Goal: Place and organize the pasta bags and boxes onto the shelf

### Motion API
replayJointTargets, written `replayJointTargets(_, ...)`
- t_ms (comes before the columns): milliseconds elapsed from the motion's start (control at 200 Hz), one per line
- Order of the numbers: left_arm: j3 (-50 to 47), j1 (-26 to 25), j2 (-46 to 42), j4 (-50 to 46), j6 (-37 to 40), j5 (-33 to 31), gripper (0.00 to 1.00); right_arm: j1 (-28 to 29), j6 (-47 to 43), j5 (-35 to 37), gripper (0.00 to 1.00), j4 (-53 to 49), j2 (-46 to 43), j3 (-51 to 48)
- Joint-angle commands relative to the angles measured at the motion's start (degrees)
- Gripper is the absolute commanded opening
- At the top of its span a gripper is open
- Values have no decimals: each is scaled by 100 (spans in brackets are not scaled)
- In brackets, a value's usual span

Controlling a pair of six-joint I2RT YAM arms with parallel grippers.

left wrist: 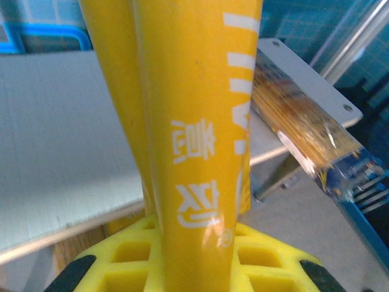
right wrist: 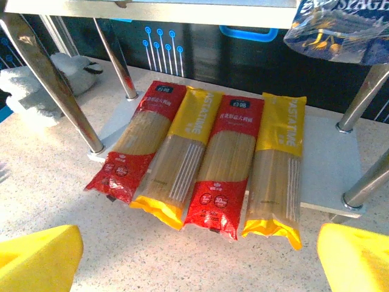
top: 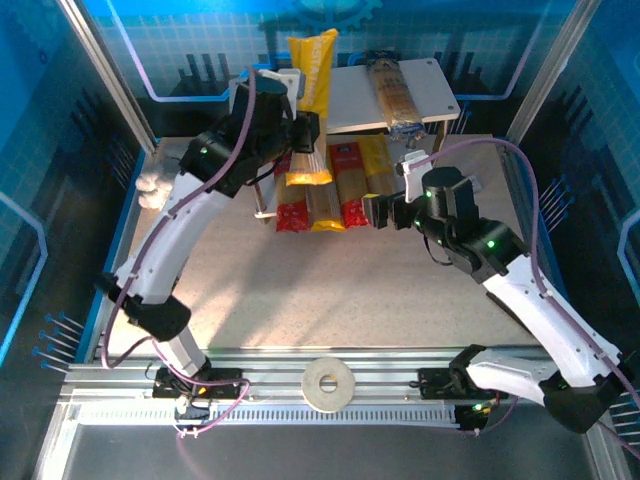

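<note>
Left jaws pinching yellow pack (top: pixel 311 75) at shelf (top: pixel 350 100) (top board), right jaws spread, four packs (right wrist: pixel 222 158) below.

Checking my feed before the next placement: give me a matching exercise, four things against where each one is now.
Things:
1. yellow pack in the left hand
2. blue-and-clear pack
3. leftmost red pack
4. tape roll

Places:
A. flat on the shelf's lower board
B. on the rail at the near edge
C. flat on the top board, right side
D. gripped, lifted off both boards

Pairs: 1-D, 2-C, 3-A, 4-B.
</note>
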Motion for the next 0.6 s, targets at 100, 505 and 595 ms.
replayJointTargets(100, 1082, 317, 450, 909, 202, -809, 9, 87, 107, -255, 100, 199, 64, -119)
replayJointTargets(505, 1629, 680, 1352, 873, -5, -788, 11, 83, 37, -247, 100, 248, 188, -165)
replayJointTargets(595, 1616, 727, 1465, 854, -77, -732, 12, 83, 36, -224, 100, 248, 199, -173)
